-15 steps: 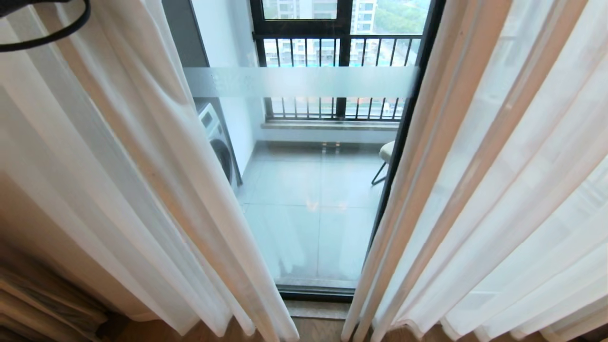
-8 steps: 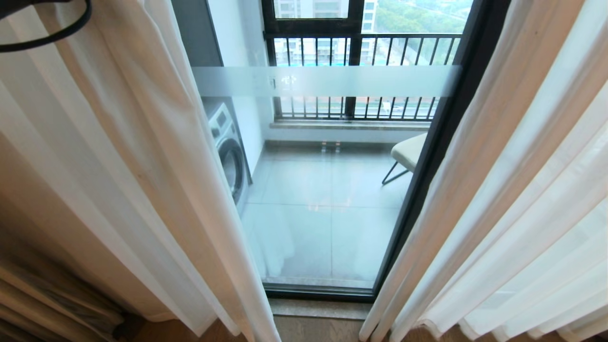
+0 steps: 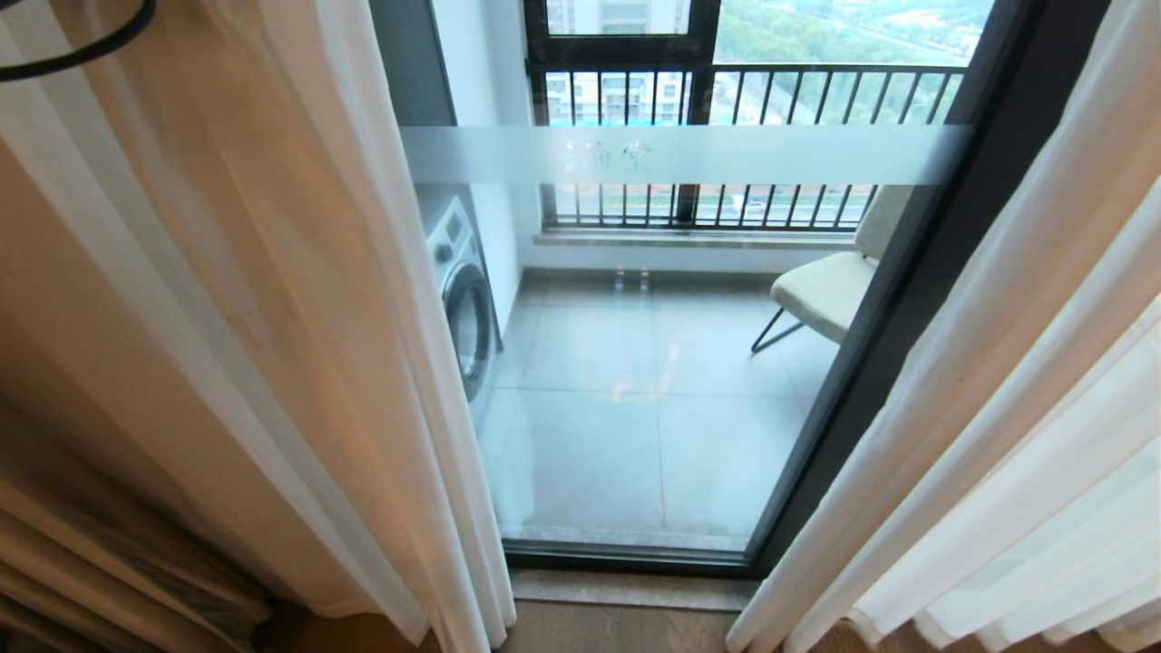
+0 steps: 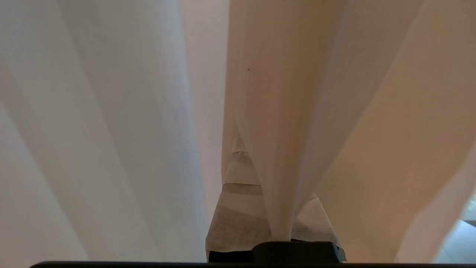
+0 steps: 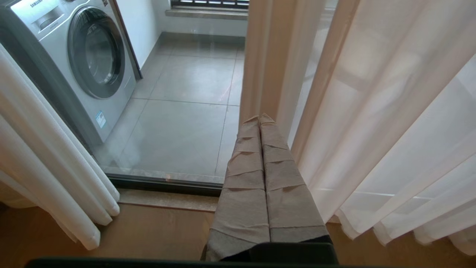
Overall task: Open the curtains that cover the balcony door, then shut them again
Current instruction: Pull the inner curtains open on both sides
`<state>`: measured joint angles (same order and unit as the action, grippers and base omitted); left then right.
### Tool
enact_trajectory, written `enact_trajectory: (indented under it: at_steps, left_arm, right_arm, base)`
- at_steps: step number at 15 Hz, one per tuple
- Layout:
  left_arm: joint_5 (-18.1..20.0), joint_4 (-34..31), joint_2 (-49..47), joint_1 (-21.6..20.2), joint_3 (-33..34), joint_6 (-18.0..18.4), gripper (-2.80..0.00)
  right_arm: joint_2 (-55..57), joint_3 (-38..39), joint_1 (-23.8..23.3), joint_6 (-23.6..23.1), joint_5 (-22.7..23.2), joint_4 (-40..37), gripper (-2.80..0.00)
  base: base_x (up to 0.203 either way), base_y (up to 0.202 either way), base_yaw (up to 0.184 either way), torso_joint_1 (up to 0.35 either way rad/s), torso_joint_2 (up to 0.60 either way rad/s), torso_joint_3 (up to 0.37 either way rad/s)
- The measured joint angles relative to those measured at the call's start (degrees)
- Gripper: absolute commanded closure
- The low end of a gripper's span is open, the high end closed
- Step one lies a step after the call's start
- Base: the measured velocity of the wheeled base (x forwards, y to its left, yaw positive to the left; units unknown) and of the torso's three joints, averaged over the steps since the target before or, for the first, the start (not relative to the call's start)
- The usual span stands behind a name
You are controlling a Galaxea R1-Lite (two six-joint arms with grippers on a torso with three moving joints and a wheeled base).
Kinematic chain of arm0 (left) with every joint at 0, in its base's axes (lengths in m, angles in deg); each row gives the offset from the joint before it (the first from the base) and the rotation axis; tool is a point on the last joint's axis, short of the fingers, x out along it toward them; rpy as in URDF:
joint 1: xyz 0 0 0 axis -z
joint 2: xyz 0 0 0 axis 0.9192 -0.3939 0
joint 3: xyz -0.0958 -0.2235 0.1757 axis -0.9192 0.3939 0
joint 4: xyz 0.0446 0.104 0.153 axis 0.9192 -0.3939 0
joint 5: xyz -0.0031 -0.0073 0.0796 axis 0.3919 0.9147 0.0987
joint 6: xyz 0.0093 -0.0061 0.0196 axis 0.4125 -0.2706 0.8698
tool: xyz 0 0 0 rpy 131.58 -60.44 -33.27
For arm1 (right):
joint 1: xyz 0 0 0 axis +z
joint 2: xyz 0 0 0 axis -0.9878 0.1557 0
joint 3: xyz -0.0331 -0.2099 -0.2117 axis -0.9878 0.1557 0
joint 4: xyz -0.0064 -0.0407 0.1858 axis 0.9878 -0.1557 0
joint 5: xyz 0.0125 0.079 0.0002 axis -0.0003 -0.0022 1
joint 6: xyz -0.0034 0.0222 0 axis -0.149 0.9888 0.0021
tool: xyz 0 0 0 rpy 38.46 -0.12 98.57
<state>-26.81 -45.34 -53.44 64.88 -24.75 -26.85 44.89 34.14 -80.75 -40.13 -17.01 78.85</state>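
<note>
Your left gripper (image 4: 277,238) has its jaws clamped on a fold of the thin translucent white sheer curtains (image 3: 299,299), at the left panel beside the black-framed sliding glass balcony door (image 3: 653,381). Draw the fold sideways, level and steady, so the fabric neither slips nor snags. Your right gripper (image 5: 260,119) hangs near the right panel, jaws closed and empty.

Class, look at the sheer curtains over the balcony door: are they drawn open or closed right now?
Partly open. The sheer curtains hang parted to both sides, leaving a gap through which the balcony door glass, a washing machine and a chair show.
</note>
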Motion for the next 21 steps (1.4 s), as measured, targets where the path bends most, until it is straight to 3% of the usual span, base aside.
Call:
enact_trajectory:
  at_steps: [17,21]
  left_arm:
    - [0.1,0.2,-1.0,-0.2,-1.0,0.0,0.00]
    - [0.0,0.0,-0.8,-0.8,-1.0,0.1,0.00]
  right_arm:
    - [0.0,0.0,0.0,0.0,0.0,0.0,0.00]
    - [0.0,0.0,0.0,0.0,0.0,0.0,0.00]
  base:
    - [0.000,0.185,-0.001,0.003,0.00,0.003]
    - [0.000,0.026,0.000,0.001,0.00,0.001]
